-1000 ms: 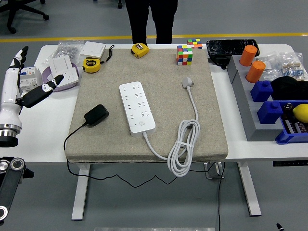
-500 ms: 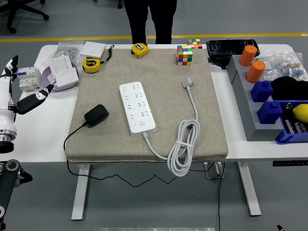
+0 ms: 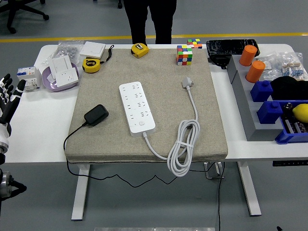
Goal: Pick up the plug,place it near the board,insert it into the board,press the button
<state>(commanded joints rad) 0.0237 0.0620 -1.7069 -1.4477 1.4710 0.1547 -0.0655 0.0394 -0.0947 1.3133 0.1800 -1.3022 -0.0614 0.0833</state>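
Plug (image 3: 96,114) lies black on the mat left of the power strip (image 3: 137,107), well right of the left robot hand (image 3: 6,98), whose fingers spread empty at the desk (image 3: 43,130) edge.

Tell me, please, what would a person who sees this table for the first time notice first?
The long white power strip in the middle of the grey felt mat draws the eye first, its thick white cable coiled over the mat's near edge. Left of it lies the black plug adapter, untouched. The bright multicoloured puzzle cube stands at the mat's far edge, and the robot's left hand is at the picture's left edge.
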